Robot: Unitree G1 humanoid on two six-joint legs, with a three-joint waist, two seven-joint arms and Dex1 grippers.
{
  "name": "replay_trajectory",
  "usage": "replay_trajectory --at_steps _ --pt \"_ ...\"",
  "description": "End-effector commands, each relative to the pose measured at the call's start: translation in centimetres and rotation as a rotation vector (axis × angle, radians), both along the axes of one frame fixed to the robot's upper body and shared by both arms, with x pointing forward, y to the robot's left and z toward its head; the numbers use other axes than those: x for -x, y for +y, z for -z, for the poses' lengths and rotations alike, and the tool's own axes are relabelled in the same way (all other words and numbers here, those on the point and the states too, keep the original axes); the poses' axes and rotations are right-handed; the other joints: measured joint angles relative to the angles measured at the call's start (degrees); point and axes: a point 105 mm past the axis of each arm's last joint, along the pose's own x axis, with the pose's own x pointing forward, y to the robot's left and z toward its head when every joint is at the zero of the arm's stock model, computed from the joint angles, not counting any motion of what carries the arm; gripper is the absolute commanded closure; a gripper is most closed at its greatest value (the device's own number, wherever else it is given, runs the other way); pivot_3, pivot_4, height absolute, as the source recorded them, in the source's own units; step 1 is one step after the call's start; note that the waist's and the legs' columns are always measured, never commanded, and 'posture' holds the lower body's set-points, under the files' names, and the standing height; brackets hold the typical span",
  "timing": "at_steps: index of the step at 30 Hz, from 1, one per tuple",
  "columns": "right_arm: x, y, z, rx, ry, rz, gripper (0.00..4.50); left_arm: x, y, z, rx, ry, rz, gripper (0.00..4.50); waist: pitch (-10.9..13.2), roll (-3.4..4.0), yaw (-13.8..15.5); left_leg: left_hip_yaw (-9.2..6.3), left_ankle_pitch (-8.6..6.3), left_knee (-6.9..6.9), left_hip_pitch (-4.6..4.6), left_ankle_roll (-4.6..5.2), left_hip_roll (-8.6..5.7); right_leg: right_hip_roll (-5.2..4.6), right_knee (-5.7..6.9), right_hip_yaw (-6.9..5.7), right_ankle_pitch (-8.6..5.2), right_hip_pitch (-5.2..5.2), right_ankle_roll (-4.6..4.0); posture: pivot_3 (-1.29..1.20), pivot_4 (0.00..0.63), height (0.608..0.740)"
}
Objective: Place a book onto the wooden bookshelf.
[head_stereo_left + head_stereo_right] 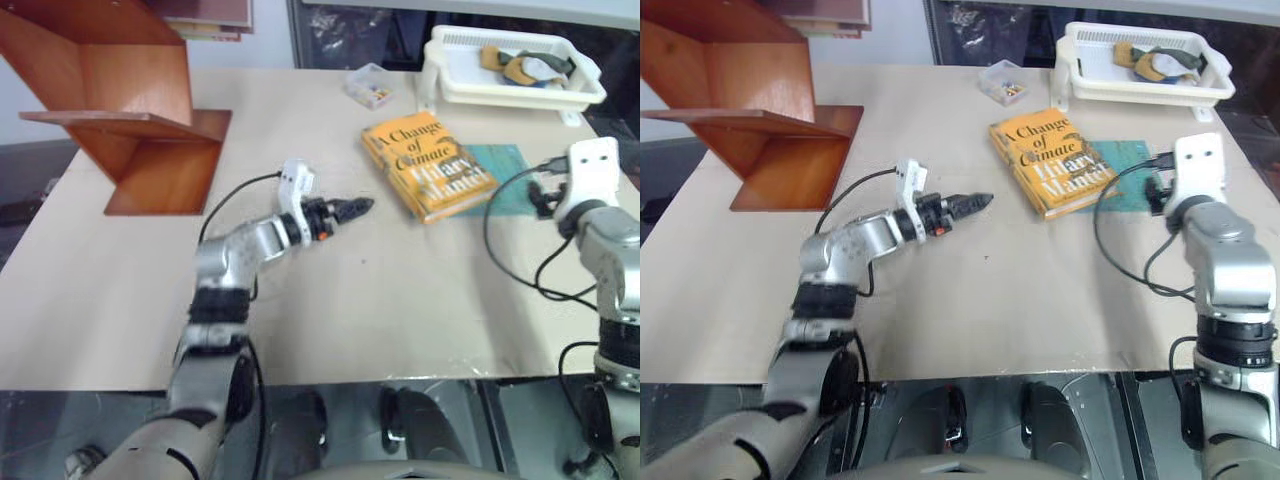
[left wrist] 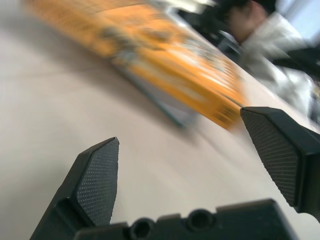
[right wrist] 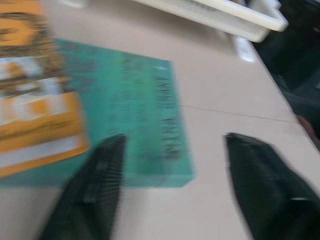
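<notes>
A: Approaching the book (image 1: 429, 165), are we? It's lying flat, overlapping the teal book (image 3: 135, 107), spine running away from us.

B: We're flanking it: right gripper (image 3: 172, 192) nearer, both grippers' fingers apart, left gripper (image 1: 352, 209) pointing at it.

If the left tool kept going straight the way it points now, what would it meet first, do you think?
Most likely the orange book: the left tool points across bare table toward its near edge, though its height there is unclear.
</notes>
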Motion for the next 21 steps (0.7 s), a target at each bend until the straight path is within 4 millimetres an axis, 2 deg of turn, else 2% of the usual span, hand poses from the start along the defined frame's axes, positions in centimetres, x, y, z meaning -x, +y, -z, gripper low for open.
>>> replay_trajectory --at_steps 1,4,5,11,16,18,21 --pt "-1.6 -3.7 -1.6 -0.003 -0.025 0.093 2.87 5.4 0.3 -3.8 -0.129 -0.347 0.203 0.00 -0.05 0.17 0.15 0.02 0.00 0.00 0.08 0.00 -0.03 -0.02 0.06 0.02 0.00 0.03 0.00 0.00 0.150 0.740" --pt "-3.2 -5.6 -1.4 -0.073 0.003 0.136 4.28 7.4 1.4 -5.2 -0.138 -0.447 0.242 0.00 -0.06 0.27 0.27 0.00 0.00 0.02 0.15 0.02 -0.08 -0.07 0.12 0.03 -0.01 0.10 0.00 0.00 0.150 0.740" --pt "-3.6 -6.0 -1.0 -0.113 0.015 0.143 4.46 7.9 1.7 -5.6 -0.139 -0.466 0.247 0.00 -0.06 0.27 0.20 -0.02 0.00 0.04 0.18 0.03 -0.09 -0.08 0.16 0.03 -0.01 0.13 0.00 0.00 0.150 0.740" --pt "-5.6 -6.6 0.5 -0.282 0.060 0.128 4.46 9.7 2.6 -6.7 -0.199 -0.557 0.280 0.00 -0.06 0.31 0.07 -0.04 0.01 0.09 0.18 0.05 -0.13 -0.08 0.26 0.09 -0.01 0.13 0.00 0.00 0.150 0.740" --pt "-5.9 -6.5 2.2 -0.468 0.087 0.134 4.46 11.6 2.5 -7.3 -0.214 -0.609 0.353 0.00 -0.04 0.34 0.05 -0.02 0.01 0.06 0.16 0.05 -0.13 -0.08 0.20 0.10 -0.01 0.12 0.01 0.00 0.150 0.740" --pt "-5.8 -6.8 2.6 -0.460 0.090 0.144 4.46 11.9 2.5 -7.6 -0.209 -0.603 0.367 0.00 -0.04 0.34 0.15 -0.04 0.01 0.06 0.16 0.04 -0.13 -0.08 0.20 0.08 -0.01 0.12 0.01 0.00 0.150 0.740" --pt "-5.9 -6.3 2.9 -0.485 0.109 0.107 4.46 12.0 2.5 -7.7 -0.211 -0.598 0.371 0.00 -0.05 0.36 0.13 -0.04 0.01 0.07 0.16 0.04 -0.14 -0.10 0.21 0.08 -0.01 0.13 0.01 0.00 0.150 0.740"
